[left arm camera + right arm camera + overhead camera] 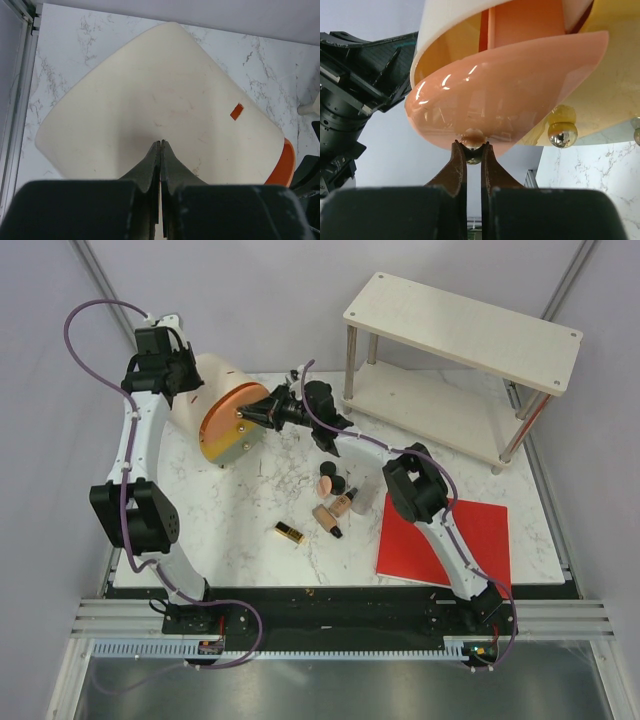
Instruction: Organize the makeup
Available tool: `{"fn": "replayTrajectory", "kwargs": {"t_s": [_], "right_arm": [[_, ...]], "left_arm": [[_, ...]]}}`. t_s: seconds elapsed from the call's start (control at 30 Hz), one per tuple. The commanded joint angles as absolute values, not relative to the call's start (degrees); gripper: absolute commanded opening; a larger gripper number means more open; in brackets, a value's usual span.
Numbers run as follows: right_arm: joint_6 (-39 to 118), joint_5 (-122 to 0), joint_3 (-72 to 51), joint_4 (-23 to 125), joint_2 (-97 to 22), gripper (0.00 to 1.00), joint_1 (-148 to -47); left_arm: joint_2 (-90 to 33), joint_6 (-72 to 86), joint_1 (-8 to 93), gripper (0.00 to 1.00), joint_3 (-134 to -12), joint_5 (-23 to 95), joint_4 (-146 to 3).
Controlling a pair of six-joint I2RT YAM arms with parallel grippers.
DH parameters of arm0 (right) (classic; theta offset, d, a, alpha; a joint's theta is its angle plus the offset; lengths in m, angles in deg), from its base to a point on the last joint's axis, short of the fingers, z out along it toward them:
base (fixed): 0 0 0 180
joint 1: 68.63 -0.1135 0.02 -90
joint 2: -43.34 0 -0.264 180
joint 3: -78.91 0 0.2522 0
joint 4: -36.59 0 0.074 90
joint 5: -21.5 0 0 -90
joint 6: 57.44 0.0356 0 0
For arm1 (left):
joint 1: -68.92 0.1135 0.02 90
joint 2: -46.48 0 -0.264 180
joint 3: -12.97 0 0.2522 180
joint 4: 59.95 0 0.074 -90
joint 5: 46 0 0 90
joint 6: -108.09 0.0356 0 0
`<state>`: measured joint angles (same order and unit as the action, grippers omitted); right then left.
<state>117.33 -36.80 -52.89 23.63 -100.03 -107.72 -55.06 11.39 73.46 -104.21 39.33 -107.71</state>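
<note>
Your right gripper (471, 149) is clenched on a small metal knob (471, 138) at the rim of the peach lid (510, 95). That pinch looks meant to pull the round-lidded case (228, 420) open so the cosmetics can go inside. Your left gripper (160, 146) is fully closed, with its fingertips pressed together against the case's cream shell (150, 90). It grasps nothing you can see from the wrist view, and it seems placed there to brace the case from behind while the other arm pulls. The case sits tipped on its side at the far left of the marble table (250, 510), with its lid facing the right arm.

The makeup lies loose on the table, well apart from the case and just left of the red sheet (450, 540). You can count two foundation tubes (343, 503), side by side, and one gold-and-black lipstick (289, 532) a little apart from them. One peach puff (324, 484) touches a black compact (339, 483). That cluster holds a second black compact too. None of it is in the case yet. On the case's yellow part, a second shiny knob shows to the right of the pinched one. One two-tier shelf (460, 330) stands at the far right.
</note>
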Motion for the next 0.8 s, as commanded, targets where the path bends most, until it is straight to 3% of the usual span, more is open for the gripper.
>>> {"fn": "replayTrajectory", "kwargs": {"t_s": [0.0,0.43,0.77], "right_arm": [[116.67,-34.67,-49.29,23.1,-95.44,0.0,-107.21],[116.49,-33.61,-30.23,16.25,-84.19,0.0,-106.07],[117.11,-32.73,-22.92,13.08,-80.59,0.0,-105.81]], "left_arm": [[-58.99,9.13,73.75,0.02,-105.2,37.59,-114.67],[-59.52,7.72,73.76,0.02,-105.38,36.27,-115.28],[-59.52,7.55,73.76,0.02,-105.3,35.83,-115.37]]}}
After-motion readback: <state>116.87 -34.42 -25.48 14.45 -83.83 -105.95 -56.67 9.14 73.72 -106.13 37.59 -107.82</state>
